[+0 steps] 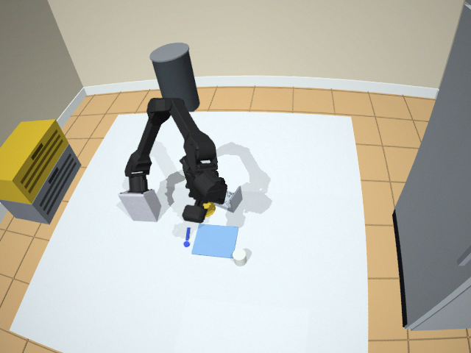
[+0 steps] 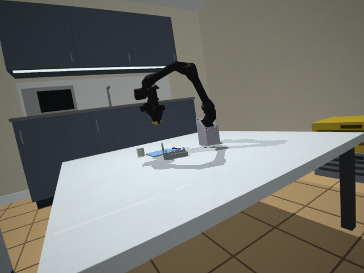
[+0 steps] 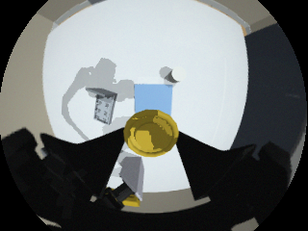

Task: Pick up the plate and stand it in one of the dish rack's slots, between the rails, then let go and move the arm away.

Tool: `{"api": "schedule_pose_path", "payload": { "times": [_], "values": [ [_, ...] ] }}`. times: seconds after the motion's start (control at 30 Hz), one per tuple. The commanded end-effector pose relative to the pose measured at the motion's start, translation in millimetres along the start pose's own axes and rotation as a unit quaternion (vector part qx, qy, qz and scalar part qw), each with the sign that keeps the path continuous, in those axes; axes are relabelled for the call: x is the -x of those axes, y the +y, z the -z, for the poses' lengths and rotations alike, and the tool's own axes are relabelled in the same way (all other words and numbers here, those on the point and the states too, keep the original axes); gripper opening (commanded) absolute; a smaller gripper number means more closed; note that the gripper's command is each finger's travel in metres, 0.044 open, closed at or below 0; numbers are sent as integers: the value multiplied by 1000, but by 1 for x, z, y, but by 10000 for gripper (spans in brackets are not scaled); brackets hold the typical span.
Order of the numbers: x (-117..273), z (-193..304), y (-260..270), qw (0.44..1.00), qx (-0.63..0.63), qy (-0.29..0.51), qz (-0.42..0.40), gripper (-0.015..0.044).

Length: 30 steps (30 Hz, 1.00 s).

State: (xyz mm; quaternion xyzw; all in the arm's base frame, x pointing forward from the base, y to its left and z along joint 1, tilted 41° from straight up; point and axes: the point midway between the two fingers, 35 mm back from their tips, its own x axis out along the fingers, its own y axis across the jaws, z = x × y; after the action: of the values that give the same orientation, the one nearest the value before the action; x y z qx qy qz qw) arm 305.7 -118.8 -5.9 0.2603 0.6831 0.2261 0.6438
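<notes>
The yellow plate (image 1: 209, 209) (image 2: 154, 122) (image 3: 151, 133) is held by its rim, its face toward the wrist camera, roughly level and high above the table. My gripper (image 3: 150, 133) (image 2: 156, 122) is shut on the plate, one finger at each side of it. In the top view the arm partly hides the plate and the fingertips. The grey dish rack (image 1: 235, 199) (image 2: 176, 154) (image 3: 104, 109) stands on the table below, with a taller panel at one end and short rails. It lies left of the plate in the wrist view.
A blue mat (image 1: 215, 241) (image 2: 156, 153) (image 3: 153, 97) lies on the table near the rack. A white cup (image 1: 239, 257) (image 2: 140, 152) (image 3: 177, 74) stands by its corner. A blue utensil (image 1: 188, 234) lies beside the mat, on the side of the arm's base.
</notes>
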Motion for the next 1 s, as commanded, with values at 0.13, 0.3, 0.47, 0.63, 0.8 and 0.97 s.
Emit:
{"api": "schedule_pose_path", "payload": {
  "times": [0.13, 0.3, 0.47, 0.63, 0.8, 0.97],
  "values": [
    [7, 5, 35, 993, -120, -1, 3, 0],
    [9, 11, 57, 979, -205, -2, 3, 0],
    [11, 18, 78, 958, -288, -2, 3, 0],
    [12, 26, 99, 930, -369, -2, 3, 0],
    [12, 35, 118, 895, -447, -2, 2, 0],
    [11, 46, 137, 853, -522, -1, 2, 0]
  ]
}}
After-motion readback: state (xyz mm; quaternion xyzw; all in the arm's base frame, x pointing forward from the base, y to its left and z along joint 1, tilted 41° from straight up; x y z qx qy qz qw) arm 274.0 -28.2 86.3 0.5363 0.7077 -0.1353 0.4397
